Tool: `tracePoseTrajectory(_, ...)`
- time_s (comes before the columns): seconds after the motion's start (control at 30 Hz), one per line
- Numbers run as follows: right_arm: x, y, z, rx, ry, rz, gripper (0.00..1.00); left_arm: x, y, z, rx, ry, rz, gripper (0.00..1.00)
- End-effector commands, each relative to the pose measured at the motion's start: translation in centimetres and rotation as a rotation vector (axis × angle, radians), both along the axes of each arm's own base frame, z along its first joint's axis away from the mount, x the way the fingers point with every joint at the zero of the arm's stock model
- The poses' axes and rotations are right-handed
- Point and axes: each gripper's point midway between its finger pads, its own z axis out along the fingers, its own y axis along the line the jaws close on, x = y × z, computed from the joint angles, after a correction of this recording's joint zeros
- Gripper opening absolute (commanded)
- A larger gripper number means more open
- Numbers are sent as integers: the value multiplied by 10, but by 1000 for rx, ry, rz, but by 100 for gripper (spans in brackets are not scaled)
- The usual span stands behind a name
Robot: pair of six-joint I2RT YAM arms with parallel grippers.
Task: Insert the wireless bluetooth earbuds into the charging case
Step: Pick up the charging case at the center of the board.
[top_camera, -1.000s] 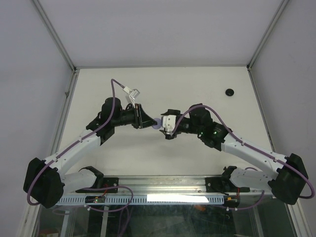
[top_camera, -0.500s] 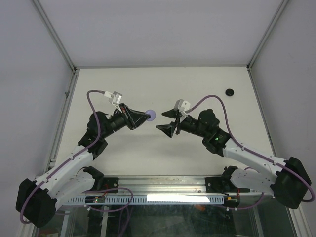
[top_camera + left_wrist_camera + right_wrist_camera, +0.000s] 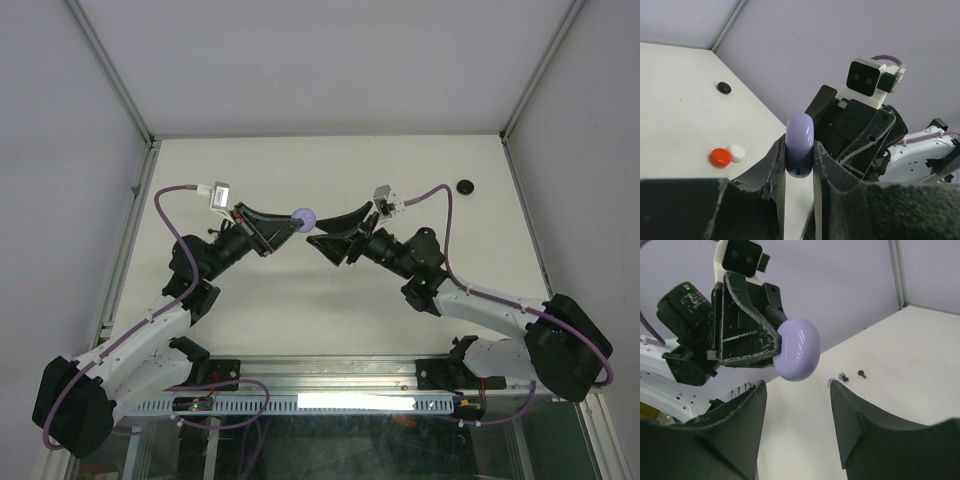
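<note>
Left fingers [image 3: 764, 172] tight around lavender charging case [image 3: 800, 142]

Table [image 3: 250, 320]: pale, matte, rectangular top bounded by metal rails along its left, right and far edges. Black round object lies alone near the far right corner, just inside the right edge. In the left wrist view, the red round object and white round object lie side by side and touching, well apart from the black object and farther from that corner. Both are hidden in the overhead view. The right wrist view shows a few small dark specks [image 3: 843, 376] close together on the surface, too small to identify.
</note>
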Motion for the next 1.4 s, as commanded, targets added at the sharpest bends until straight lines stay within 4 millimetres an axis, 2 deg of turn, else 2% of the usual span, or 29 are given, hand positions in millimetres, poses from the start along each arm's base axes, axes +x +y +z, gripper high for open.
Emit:
tracePoseTrajectory(0.0, -11, -3, 51, 198, -61, 56, 55, -11, -2, 28, -111, -58, -43, 0)
tracePoseTrajectory(0.3, -14, 1, 59, 259, -67, 100, 46, -18, -9, 28, -134, -64, -84, 0)
tracePoseTrajectory(0.53, -19, 3, 62, 275, -88, 139, 33, -22, -9, 26, -148, -54, -99, 3)
tracePoseTrajectory(0.6, -20, 3, 61, 272, -92, 148, 26, -24, -9, 26, -156, -50, -109, 7)
tracePoseTrajectory(0.8, -20, -4, 57, 246, -96, 196, 1, -26, -13, 17, -95, -59, -121, 31)
tracePoseTrajectory(1.0, -9, -17, 46, 146, -66, 230, 0, -28, -15, 11, 20, -95, -143, 60)
tracePoseTrajectory(1.13, -6, -23, 32, 0, -26, 291, 0, -28, -10, 13, 104, -139, -137, 62)
tracePoseTrajectory(1.37, -13, -28, 15, -270, -55, 394, 0, -23, -13, 12, 285, -195, -173, 61)
